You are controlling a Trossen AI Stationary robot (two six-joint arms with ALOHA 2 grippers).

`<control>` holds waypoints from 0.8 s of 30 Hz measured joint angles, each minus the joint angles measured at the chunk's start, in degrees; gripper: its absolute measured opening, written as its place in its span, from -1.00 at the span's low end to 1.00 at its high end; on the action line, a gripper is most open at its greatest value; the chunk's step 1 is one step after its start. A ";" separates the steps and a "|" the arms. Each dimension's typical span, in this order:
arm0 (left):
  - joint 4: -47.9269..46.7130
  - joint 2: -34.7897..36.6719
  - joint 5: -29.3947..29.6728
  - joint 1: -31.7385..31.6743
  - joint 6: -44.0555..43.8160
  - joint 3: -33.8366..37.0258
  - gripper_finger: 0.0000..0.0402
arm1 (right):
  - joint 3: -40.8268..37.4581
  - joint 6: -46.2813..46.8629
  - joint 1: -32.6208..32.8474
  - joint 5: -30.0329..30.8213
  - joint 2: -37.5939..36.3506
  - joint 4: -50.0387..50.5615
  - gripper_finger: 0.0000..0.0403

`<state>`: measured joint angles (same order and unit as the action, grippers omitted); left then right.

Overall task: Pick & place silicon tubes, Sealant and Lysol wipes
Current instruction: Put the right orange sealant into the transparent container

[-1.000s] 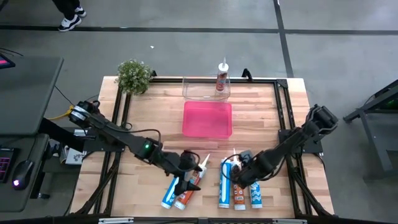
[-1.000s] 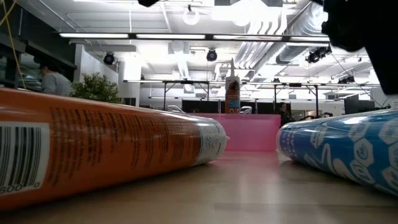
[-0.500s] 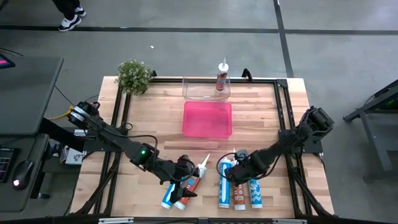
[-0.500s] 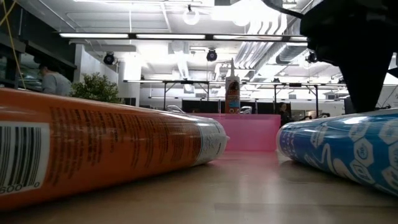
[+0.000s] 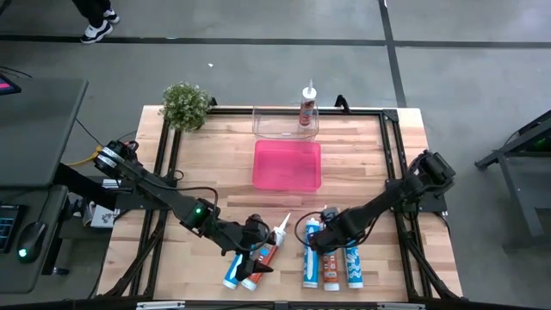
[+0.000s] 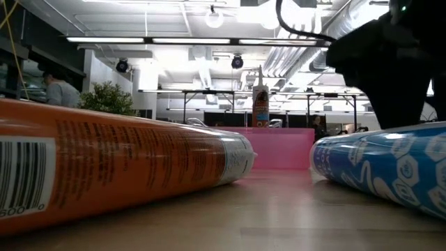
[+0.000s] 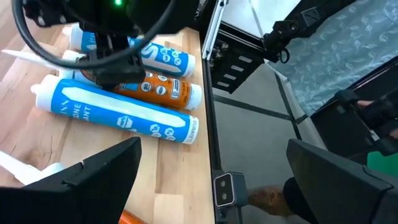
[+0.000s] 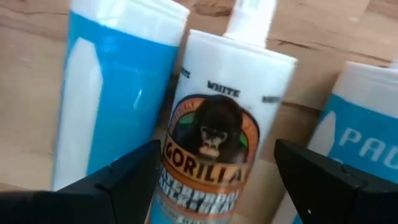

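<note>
Both arms reach low toward the table's near edge, left gripper (image 5: 258,247) and right gripper (image 5: 315,240) with jaws apart.

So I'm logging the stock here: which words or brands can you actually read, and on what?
"WHITE" and "GORILLA": on the middle sealant tube, between the right gripper fingers.
"PAC", cut off: on the blue tube beside it.
Barcode digits on the orange tube: too blurred to read.

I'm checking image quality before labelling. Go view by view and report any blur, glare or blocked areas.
High view: sharp, evenly lit. Low view: the orange tube and blue tube fill the foreground, ceiling lights glare, and a dark arm is silhouetted. Left wrist view: clear, with the gripper's own fingers dark across the bottom. Right wrist view: soft; the Gorilla tube is very close.
</note>
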<state>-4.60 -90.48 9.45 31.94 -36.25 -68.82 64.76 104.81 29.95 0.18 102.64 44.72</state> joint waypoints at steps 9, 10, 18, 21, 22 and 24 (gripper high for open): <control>0.00 0.00 0.34 -0.04 -0.02 0.00 0.98 | -0.01 0.15 -0.07 -0.92 2.59 0.03 0.53; 0.00 0.00 0.57 -0.04 -0.02 0.00 0.98 | -0.01 0.17 -0.07 -1.33 2.96 -0.36 0.53; 0.15 0.00 4.35 -0.07 -1.84 0.00 0.98 | 0.12 4.76 0.03 -3.05 5.09 -2.53 0.53; 0.15 0.00 5.53 -0.07 -2.64 0.00 0.98 | 0.16 6.60 0.04 -2.14 5.13 -2.11 0.53; 0.13 0.00 5.98 -0.07 -2.89 0.00 0.98 | 0.16 7.18 0.04 -1.99 5.15 -2.05 0.53; 0.15 0.00 6.27 -0.07 -3.04 -0.01 0.98 | 0.16 7.54 0.07 -1.87 5.16 -2.05 0.53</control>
<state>-4.45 -90.48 15.73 31.88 -39.29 -68.82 64.93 112.34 30.02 -1.69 107.80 42.68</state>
